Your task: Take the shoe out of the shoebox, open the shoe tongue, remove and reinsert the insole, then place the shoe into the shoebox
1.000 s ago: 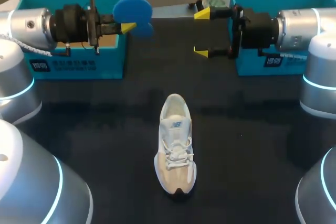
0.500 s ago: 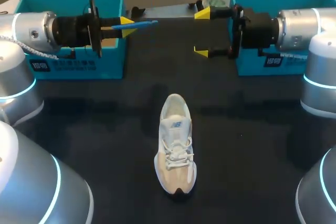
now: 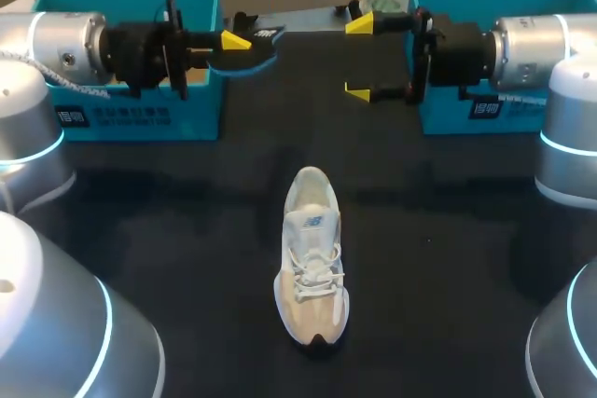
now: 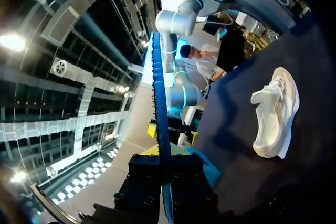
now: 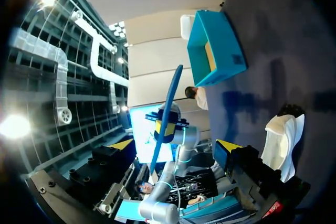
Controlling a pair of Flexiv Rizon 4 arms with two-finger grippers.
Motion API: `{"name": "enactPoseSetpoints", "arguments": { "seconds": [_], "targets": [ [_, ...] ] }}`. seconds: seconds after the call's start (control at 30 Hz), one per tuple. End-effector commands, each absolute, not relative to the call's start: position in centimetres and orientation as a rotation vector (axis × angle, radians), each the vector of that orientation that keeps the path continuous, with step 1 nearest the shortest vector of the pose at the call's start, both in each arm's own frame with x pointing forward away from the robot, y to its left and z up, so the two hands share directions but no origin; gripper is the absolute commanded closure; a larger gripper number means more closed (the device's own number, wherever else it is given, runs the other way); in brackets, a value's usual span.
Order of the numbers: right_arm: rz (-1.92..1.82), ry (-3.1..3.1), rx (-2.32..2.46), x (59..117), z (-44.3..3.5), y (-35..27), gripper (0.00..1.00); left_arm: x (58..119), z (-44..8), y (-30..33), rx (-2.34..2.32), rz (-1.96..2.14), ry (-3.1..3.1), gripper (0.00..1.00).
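A white and beige sneaker point(image 3: 312, 258) lies on the black table, toe toward the near edge; it also shows in the left wrist view as the sneaker point(image 4: 275, 111) and in the right wrist view as the sneaker point(image 5: 281, 140). My left gripper point(image 3: 235, 41) hovers at the back left, shut on the blue insole point(image 3: 250, 61). In its own view the insole point(image 4: 159, 93) stands edge-on between the fingers of the left gripper point(image 4: 164, 153). My right gripper point(image 3: 358, 58) stands open at the back right, facing the insole point(image 5: 167, 114), empty; its jaws frame the right gripper point(image 5: 176, 148) view.
A teal shoebox point(image 3: 140, 114) stands at the back left under my left arm, also visible as the teal shoebox point(image 5: 215, 45). A second teal box point(image 3: 438, 116) stands at the back right behind my right gripper. Black table surrounds the sneaker.
My left wrist has turned, so the insole went from face-on to edge-on to tilted, and the gripper shifted slightly right. The right arm and the sneaker have not moved.
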State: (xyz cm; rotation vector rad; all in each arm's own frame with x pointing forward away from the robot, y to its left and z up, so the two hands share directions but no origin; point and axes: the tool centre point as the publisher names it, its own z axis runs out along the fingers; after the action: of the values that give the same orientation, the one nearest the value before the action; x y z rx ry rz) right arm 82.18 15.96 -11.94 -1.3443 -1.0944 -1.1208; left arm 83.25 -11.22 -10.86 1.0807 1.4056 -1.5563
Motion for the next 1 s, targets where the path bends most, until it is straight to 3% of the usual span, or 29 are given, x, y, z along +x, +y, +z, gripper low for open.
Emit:
{"name": "enactPoseSetpoints", "arguments": {
  "seconds": [0.03,1.0],
  "targets": [
    [-1.123,-1.094,-1.346,82.2,-12.0,16.1,0.00,82.7,-10.6,-11.0,1.304,-1.189,1.306,1.00],
    [-1.149,-1.270,-1.230,81.2,-14.0,18.7,0.00,84.5,-12.7,-13.0,1.333,-1.168,1.204,1.00]
  ]
}}
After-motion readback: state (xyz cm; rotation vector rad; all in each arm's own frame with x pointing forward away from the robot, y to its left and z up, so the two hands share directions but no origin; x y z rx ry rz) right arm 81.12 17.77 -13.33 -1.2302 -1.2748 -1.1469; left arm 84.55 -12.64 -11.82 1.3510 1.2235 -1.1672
